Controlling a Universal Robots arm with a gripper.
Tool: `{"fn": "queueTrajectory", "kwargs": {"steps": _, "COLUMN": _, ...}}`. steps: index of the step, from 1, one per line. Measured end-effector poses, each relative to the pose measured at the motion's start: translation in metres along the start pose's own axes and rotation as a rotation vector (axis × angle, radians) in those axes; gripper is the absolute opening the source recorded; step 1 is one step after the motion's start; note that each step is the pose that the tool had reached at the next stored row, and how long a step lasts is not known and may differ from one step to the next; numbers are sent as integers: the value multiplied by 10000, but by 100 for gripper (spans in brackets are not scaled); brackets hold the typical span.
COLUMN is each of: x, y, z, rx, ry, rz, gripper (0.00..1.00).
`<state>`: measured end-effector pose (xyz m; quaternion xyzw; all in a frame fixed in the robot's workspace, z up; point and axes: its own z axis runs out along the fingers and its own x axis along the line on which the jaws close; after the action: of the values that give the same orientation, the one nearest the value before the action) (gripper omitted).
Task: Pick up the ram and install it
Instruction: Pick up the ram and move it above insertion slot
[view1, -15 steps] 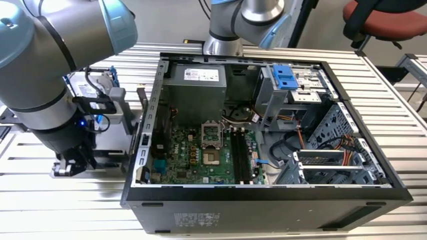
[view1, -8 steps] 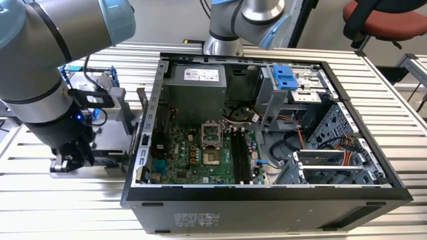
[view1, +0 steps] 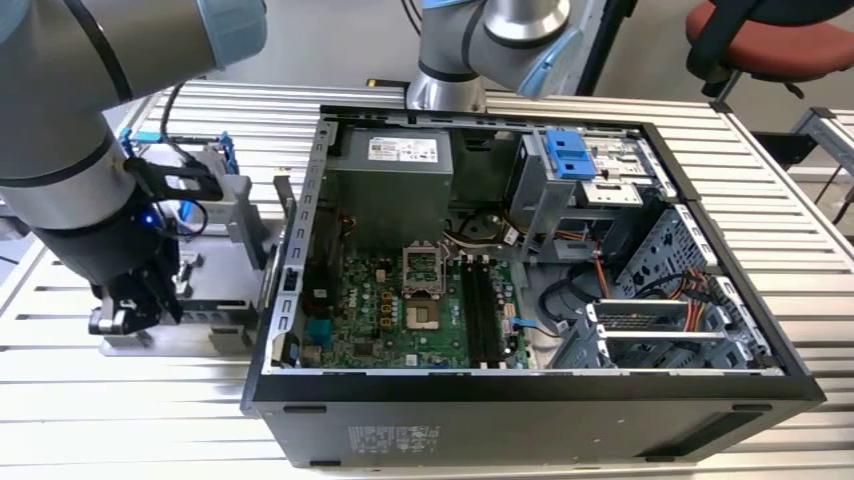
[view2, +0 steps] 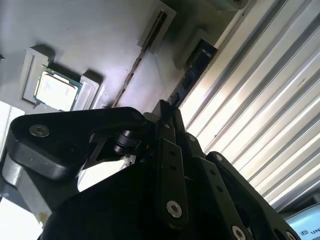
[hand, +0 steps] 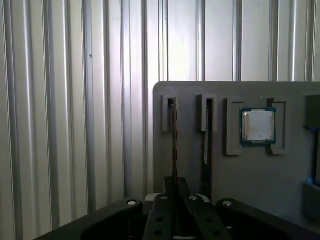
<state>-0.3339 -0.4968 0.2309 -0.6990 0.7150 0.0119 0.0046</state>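
A: What sits nearest the lens?
B: The black gripper (hand: 174, 185), pinched shut on the ram (hand: 173, 140), which is held on edge just above the end slot of the grey parts tray (hand: 290, 190).
A: What does the tray hold?
B: A second memory stick (hand: 205, 140) in the next slot, then a processor chip (hand: 258, 125).
A: And around it?
B: Ribbed aluminium table (hand: 75, 125) beneath, the open computer case (view1: 534, 405) just beside, a red office chair (view1: 781, 40) well beyond.

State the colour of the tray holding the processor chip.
Grey; the tray shows best in the first wrist view.
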Motion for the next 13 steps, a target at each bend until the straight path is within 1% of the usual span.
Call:
{"fn": "queueTrajectory", "kwargs": {"steps": 7, "x": -4, "y": 3, "z": -140, "rx": -2, "ry": 1, "rz": -103, "gripper": 0}}
{"fn": "queueTrajectory", "kwargs": {"steps": 13, "x": -6, "y": 5, "z": -259, "rx": -3, "ry": 1, "rz": -108, "gripper": 0}}
